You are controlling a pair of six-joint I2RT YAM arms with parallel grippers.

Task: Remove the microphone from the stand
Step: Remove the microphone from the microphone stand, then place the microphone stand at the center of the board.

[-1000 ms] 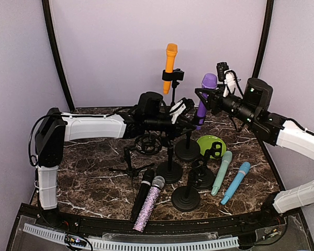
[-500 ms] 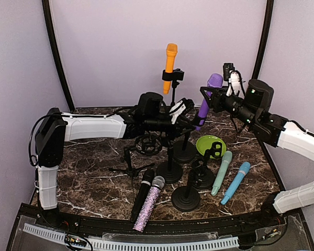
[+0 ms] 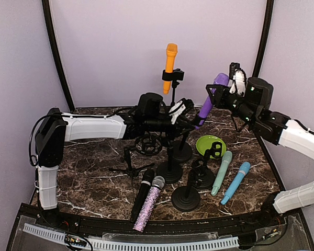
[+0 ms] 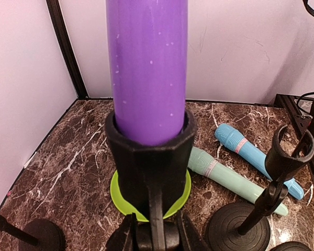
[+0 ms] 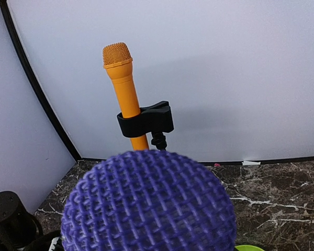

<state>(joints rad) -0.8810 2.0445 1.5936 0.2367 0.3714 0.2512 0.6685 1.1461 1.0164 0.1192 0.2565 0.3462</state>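
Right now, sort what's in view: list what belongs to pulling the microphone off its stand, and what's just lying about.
In the job:
purple microphone; its stand; left gripper clamped on the stand; right gripper gripping the microphone.

Lying about:
orange microphone in its own clip; green dish; mint microphone; blue microphone; black microphone; glitter microphone; empty stands.

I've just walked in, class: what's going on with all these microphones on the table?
Two robot arms are working together on the purple microphone. The right gripper is closed around its upper end, just below the head, and holds it tilted. The left gripper is clamped on the stand just under the clip to steady it. The microphone's body sits inside the clip, so it is not yet free. Behind, an orange microphone stands upright in its own stand, and several others lie loose on the table.
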